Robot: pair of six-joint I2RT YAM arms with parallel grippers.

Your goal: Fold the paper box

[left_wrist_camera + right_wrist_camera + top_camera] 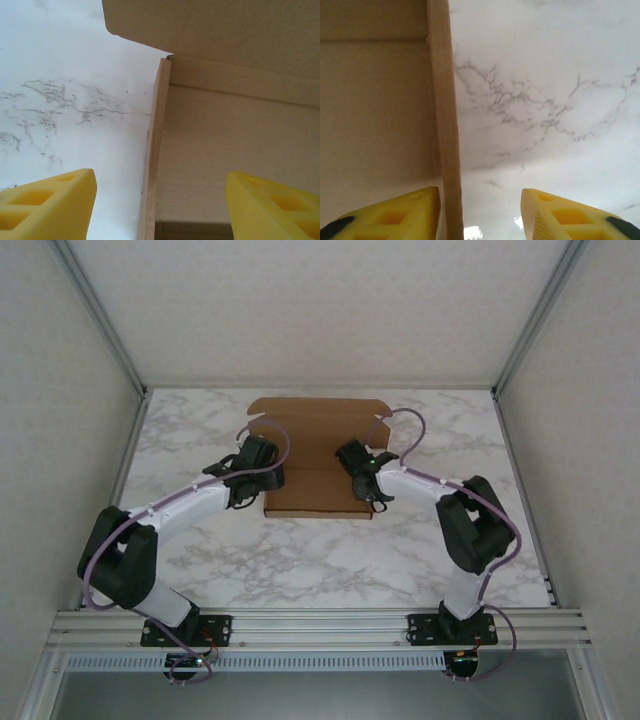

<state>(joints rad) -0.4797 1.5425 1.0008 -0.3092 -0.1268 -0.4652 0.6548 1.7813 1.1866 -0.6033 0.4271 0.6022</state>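
The left gripper (160, 200) has its yellow fingers (55, 202) spread wide, astride the upright left wall of the paper box (318, 475), holding nothing. The right gripper (480, 212) is parted too, astride the right wall; its inner finger (395, 217) sits just beside or against the card. The box lies mid-table, its lid flap toward 12 o'clock. The marble table (300, 565) offers open room at 3, 6 and 9 o'clock.

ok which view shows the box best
The top external view: the whole box is in frame, outline and flaps clear. The left wrist view gives a close-up of its left wall, and the right wrist view of its right wall, each with some inner floor.
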